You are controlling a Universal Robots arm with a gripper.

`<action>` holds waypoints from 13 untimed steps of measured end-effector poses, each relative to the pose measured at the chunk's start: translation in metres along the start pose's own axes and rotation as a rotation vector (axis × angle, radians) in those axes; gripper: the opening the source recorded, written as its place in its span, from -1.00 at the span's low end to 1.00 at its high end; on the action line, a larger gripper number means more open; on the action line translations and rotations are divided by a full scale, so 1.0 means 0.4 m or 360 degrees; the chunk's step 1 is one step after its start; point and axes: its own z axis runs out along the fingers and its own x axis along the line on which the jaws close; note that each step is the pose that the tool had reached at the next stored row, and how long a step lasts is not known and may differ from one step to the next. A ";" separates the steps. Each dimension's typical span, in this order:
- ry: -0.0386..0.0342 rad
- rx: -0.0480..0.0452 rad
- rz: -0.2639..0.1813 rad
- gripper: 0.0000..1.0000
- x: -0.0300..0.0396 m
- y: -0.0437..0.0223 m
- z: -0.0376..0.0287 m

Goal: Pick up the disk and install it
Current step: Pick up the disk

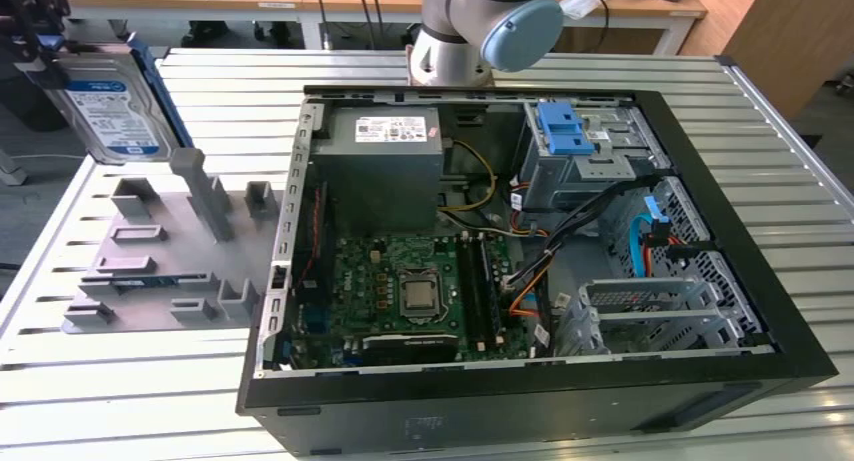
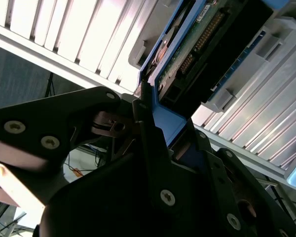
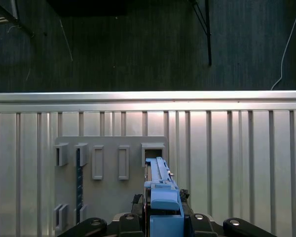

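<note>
The disk (image 1: 114, 106), silver with a white-and-blue label and a blue carrier frame, hangs tilted above the far end of the grey holder fixture (image 1: 160, 271) at the exterior view's left. My black gripper (image 1: 54, 51) is shut on its upper end. In the first wrist view the disk (image 3: 160, 182) shows edge-on, its blue frame clamped in the gripper (image 3: 163, 217), above a slot of the fixture (image 3: 108, 197). The second wrist view shows the disk's circuit-board side (image 2: 187, 54) and blue frame held between my gripper's (image 2: 160, 128) dark fingers (image 2: 153, 163).
The open computer case (image 1: 534, 381) lies to the exterior view's right of the fixture. Inside are a motherboard (image 1: 400, 291), a grey power supply box (image 1: 380, 156), a drive cage with a light-blue latch (image 1: 567, 136) and a metal bracket (image 1: 654, 311). The arm's base (image 1: 467, 31) stands behind it.
</note>
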 end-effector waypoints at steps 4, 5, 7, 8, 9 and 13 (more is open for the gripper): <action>0.0000 0.0000 0.0000 -0.27 0.000 0.000 -0.005; 0.0000 0.0000 0.0000 -0.27 0.000 0.000 -0.006; 0.0000 0.0000 0.0000 -0.27 0.000 0.000 -0.009; 0.0000 0.0000 0.0000 -0.27 0.000 0.000 -0.010; 0.0000 0.0000 0.0000 -0.27 0.000 0.000 -0.012; 0.0000 0.0000 0.0000 -0.27 0.000 0.000 -0.017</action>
